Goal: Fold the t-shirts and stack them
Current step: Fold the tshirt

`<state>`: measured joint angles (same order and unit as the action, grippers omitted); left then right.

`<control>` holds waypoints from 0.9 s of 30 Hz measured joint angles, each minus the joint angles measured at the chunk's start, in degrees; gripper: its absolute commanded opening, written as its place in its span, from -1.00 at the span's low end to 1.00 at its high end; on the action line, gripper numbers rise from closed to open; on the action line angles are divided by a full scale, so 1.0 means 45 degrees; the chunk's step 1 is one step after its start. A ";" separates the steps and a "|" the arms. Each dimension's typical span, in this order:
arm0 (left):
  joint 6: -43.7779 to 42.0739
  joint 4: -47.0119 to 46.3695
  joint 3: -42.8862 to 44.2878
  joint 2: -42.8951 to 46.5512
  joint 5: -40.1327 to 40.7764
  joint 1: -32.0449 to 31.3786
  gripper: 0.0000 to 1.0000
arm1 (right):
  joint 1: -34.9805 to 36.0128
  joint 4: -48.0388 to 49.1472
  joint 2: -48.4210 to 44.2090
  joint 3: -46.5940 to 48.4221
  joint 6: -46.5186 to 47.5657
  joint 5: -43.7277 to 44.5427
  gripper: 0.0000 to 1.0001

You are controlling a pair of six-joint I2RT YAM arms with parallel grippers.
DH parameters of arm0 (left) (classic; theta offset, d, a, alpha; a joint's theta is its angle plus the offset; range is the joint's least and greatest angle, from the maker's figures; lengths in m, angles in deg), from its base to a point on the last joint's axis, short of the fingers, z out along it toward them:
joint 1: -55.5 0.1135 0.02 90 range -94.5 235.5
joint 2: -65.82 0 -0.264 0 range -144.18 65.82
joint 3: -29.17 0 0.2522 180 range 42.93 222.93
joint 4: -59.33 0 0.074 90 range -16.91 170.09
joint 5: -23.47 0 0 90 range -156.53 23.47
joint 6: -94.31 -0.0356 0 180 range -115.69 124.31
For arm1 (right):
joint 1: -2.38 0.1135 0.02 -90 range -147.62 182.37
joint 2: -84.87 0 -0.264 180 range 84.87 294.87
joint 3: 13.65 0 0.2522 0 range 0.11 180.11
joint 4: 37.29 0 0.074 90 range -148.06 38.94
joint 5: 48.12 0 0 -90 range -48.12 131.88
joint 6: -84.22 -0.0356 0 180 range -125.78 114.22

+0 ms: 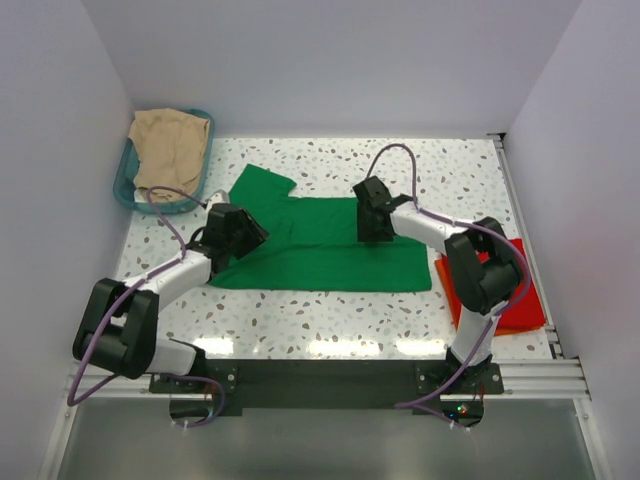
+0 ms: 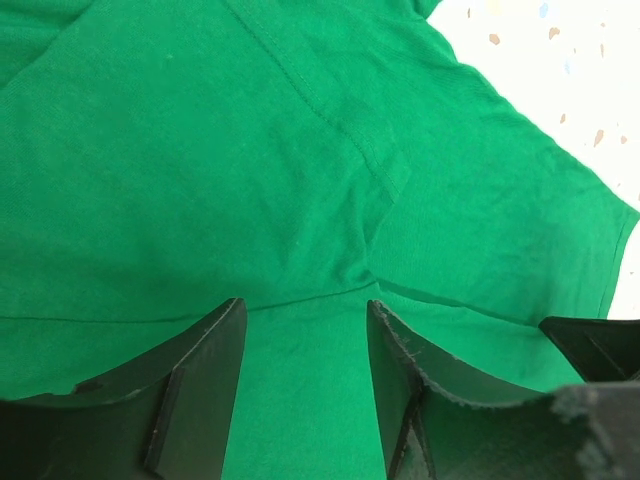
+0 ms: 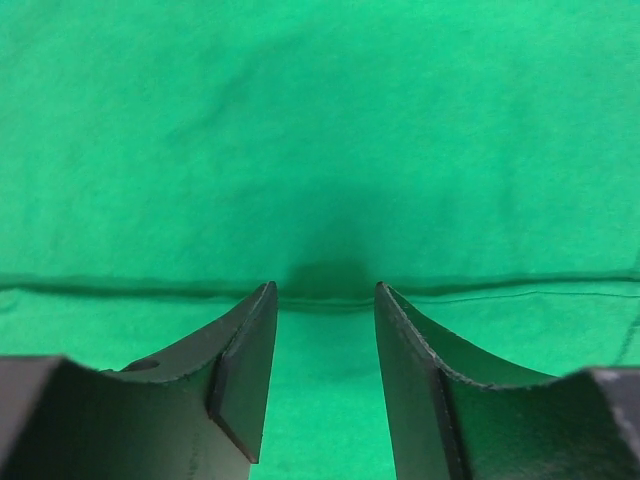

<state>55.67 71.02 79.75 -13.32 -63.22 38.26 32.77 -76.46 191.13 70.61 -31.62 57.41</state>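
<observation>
The bright green t-shirt [image 1: 320, 245] lies partly folded on the speckled table, one sleeve sticking out at the back left. My left gripper [image 1: 238, 232] is open, low over its left part, fingers [image 2: 205, 375] either side of a folded edge by the sleeve seam [image 2: 330, 120]. My right gripper [image 1: 373, 222] is open over the shirt's right part, fingers [image 3: 245, 355] straddling a straight folded edge [image 3: 320, 295]. The red-orange t-shirt [image 1: 500, 290] lies folded at the right, partly hidden by the right arm.
A teal plastic basket [image 1: 128, 180] with a beige cloth [image 1: 170, 145] in it stands at the back left corner. White walls close in the table on three sides. A metal rail [image 1: 525, 240] runs along the right edge.
</observation>
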 measured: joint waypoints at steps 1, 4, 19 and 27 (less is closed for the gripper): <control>-0.0005 0.0010 0.0019 -0.0015 -0.0024 0.0053 0.14 | -0.0126 -0.0044 0.0019 0.0044 0.0010 -0.0005 -0.03; -0.0063 0.0262 0.0432 -0.0257 -0.0107 0.0447 0.15 | -0.0578 -0.0165 0.0029 0.0253 0.0010 -0.0117 -0.03; -0.3832 0.2006 1.0569 -0.6975 0.2511 0.1078 0.15 | -0.3871 0.0831 0.0675 0.2409 -0.0427 -0.2681 -0.04; -0.6300 0.2506 1.3522 -1.0705 0.4051 0.1103 0.21 | -0.4687 0.1467 0.1812 0.3075 -0.0719 -0.3546 -0.06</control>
<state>27.32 82.30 140.60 -61.49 -44.99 43.22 11.68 -69.86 199.28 84.45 -34.86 41.45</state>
